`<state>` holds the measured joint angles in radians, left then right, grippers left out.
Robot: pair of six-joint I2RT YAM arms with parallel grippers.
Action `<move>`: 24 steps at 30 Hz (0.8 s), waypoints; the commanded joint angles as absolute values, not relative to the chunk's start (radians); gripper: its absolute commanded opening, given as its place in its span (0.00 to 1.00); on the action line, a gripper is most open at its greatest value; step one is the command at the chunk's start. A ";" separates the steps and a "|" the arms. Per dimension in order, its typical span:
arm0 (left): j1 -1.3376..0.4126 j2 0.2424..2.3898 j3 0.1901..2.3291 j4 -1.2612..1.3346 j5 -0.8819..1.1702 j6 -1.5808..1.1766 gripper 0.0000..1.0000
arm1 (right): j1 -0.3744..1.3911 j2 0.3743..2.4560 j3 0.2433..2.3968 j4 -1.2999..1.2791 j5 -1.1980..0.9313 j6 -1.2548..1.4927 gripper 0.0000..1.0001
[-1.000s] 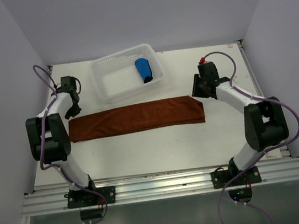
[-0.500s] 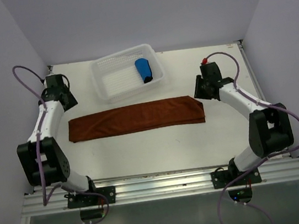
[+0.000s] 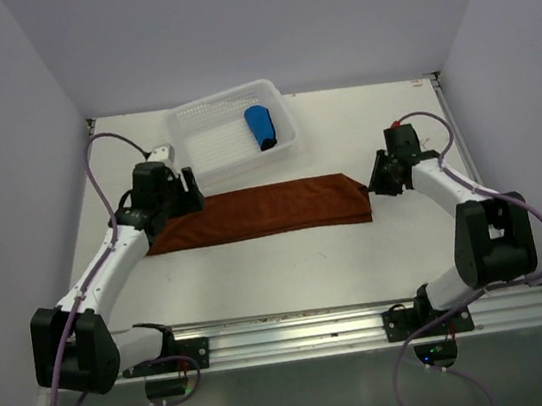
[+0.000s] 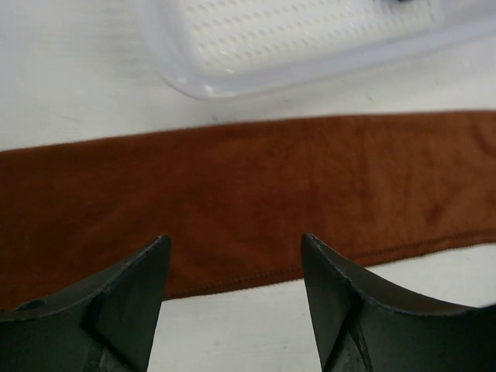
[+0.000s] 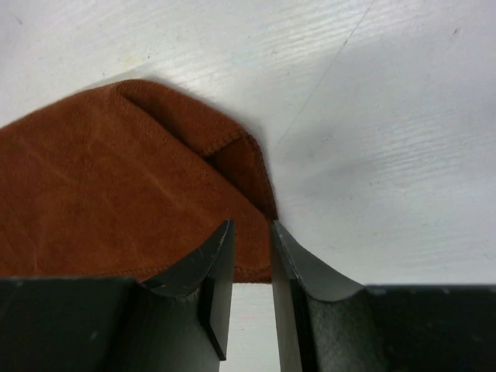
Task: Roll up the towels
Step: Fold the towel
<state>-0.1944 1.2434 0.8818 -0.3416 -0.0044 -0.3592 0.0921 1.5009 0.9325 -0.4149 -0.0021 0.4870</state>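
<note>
The rust-brown towel lies flat as a long strip across the middle of the table. The bright blue towel sits rolled up inside the white basket. My left gripper hovers over the brown towel's left end, which the arm partly hides. In the left wrist view the left gripper is open wide, with the brown cloth below the tips. My right gripper is at the towel's right end. Seen from the right wrist, the right gripper has a narrow gap over the towel's edge, where one corner is folded over.
The white mesh basket stands just beyond the brown towel, at the back of the table. Purple-grey walls close in the table on the left, right and back. A metal rail runs along the near edge by the arm bases.
My left arm swung in from the table's far left edge to above the brown towel's left end, and its jaws opened wider. My right gripper shifted slightly to the towel's right end and narrowed a little.
</note>
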 commanded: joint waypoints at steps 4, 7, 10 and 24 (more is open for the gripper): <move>-0.405 1.252 0.859 -0.157 0.034 -0.403 0.70 | 0.071 1.557 0.974 -0.391 -0.113 0.532 0.27; -0.483 1.342 0.913 -0.134 0.028 -0.407 0.69 | 0.071 1.510 0.924 -0.403 -0.126 0.525 0.27; -0.555 1.446 1.000 -0.138 0.005 -0.388 0.68 | 0.069 1.447 0.861 -0.411 -0.132 0.526 0.31; -0.661 1.792 1.246 -0.150 -0.029 -0.347 0.66 | 0.069 1.460 0.807 -0.368 -0.176 0.541 0.35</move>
